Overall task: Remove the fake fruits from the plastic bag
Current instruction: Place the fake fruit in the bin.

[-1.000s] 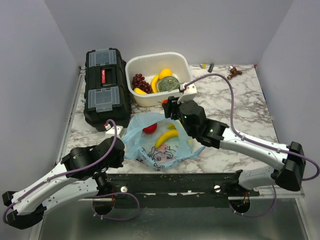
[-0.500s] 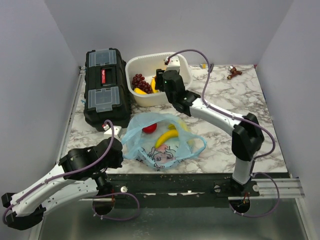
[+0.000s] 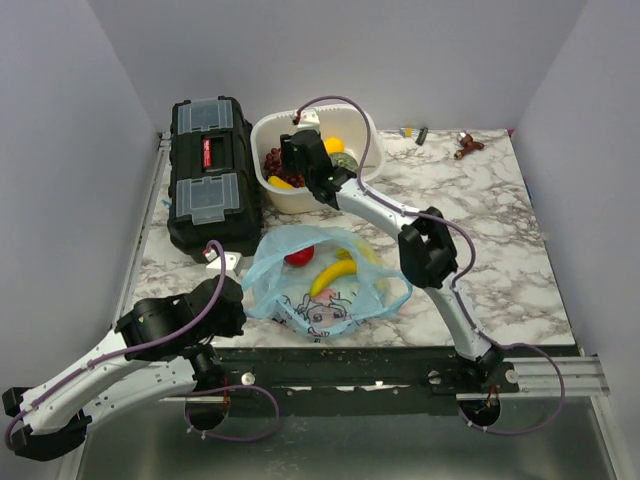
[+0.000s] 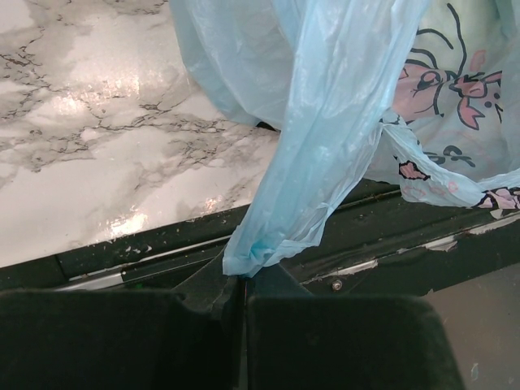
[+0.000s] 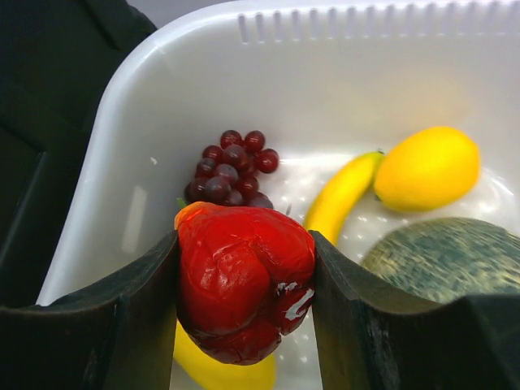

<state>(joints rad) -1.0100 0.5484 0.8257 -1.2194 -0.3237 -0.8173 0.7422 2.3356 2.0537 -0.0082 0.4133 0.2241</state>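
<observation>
Your right gripper (image 5: 244,321) is clamped on a red piece (image 5: 244,268), with one dark finger on each side of it. It hangs over the white tub (image 5: 341,57), which sits at the upper centre of the overhead view. Below it in the tub you have the grape bunch (image 5: 230,166) at the left and a banana (image 5: 341,195) running towards the middle. The orange-yellow lemon (image 5: 426,166) is at the right and the dull-green melon (image 5: 443,252) at the lower right. Another yellow piece (image 5: 227,370) shows under the held fruit at the bottom edge of the wrist view, too hidden to name.

Your left gripper (image 4: 242,313) is pinched tight on a twisted strip of the plastic bag (image 4: 325,122), at the bottom centre of its wrist view, just off the table's dark front edge. From overhead, the bag lies at the lower centre of the marble table (image 3: 500,230), with its printed face towards the bottom of the frame. Inside it you can see a second red piece (image 3: 297,258) at the upper left and yellow bananas (image 3: 335,272) just beside it. A black toolbox (image 3: 208,170) stands at the upper left, just beside the tub's left wall.
</observation>
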